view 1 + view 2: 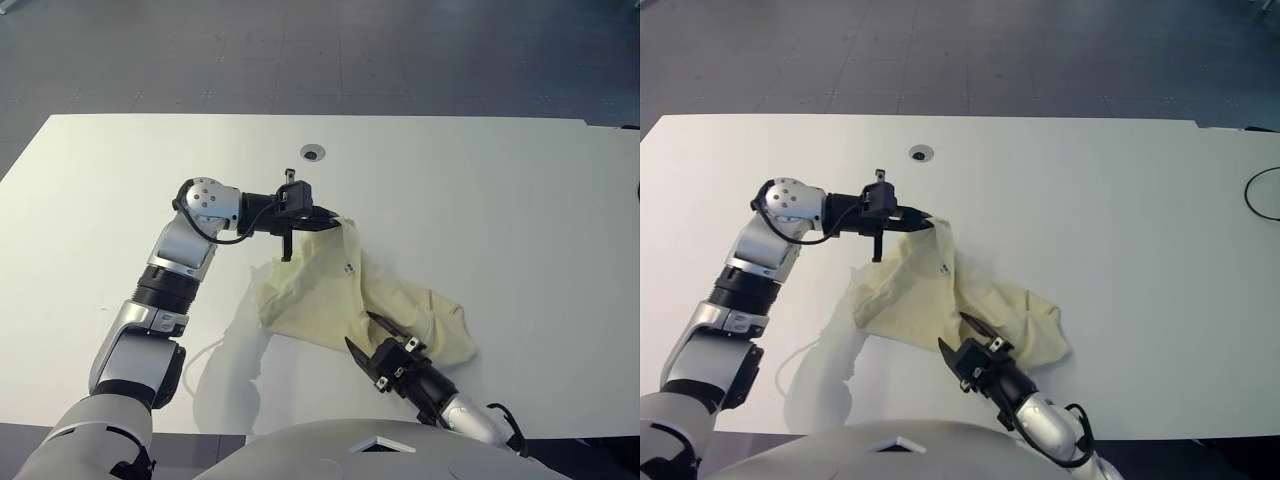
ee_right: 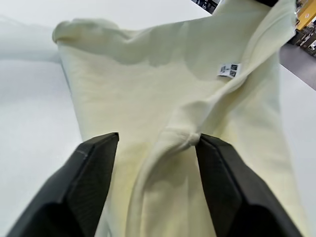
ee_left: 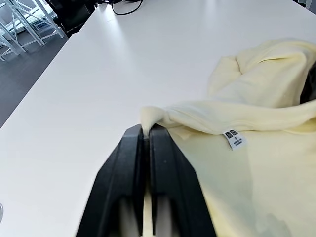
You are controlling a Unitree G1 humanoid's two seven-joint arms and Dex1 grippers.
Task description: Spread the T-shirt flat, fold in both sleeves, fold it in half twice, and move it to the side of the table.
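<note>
A pale yellow T-shirt (image 1: 310,290) lies crumpled near the front middle of the white table (image 1: 480,180). My left gripper (image 1: 335,221) is shut on an edge of the T-shirt near the collar and holds that edge lifted a little off the table; in the left wrist view its fingertips (image 3: 146,129) pinch the cloth (image 3: 266,98), with a small label close by. My right gripper (image 1: 358,328) is open at the shirt's front edge. In the right wrist view a raised fold of the T-shirt (image 2: 148,79) lies between its spread fingers (image 2: 157,143).
A round cable hole (image 1: 313,152) sits in the table behind the shirt. A black cable (image 1: 1262,190) loops at the table's right edge. Bare tabletop stretches to the left, right and back. The front edge runs just under my right gripper.
</note>
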